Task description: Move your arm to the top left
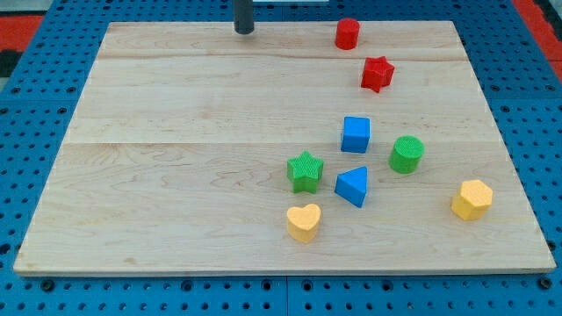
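Pale wood desk (pixel 176 132) lies bare at the view's left, so my path to the top left is free; my tip (pixel 243 32) sits at the top edge, well apart from the red cylinder (pixel 347 33). I have no fingers, only a rod

My tip (pixel 243 31) has bare board (pixel 158 132) leftward; all the blocks stand rightward.

My tip (pixel 244 32) rests at the table's (pixel 176 175) top edge, left of centre, well apart from the red cylinder (pixel 347 33). Other blocks cluster toward the frame's lower right.
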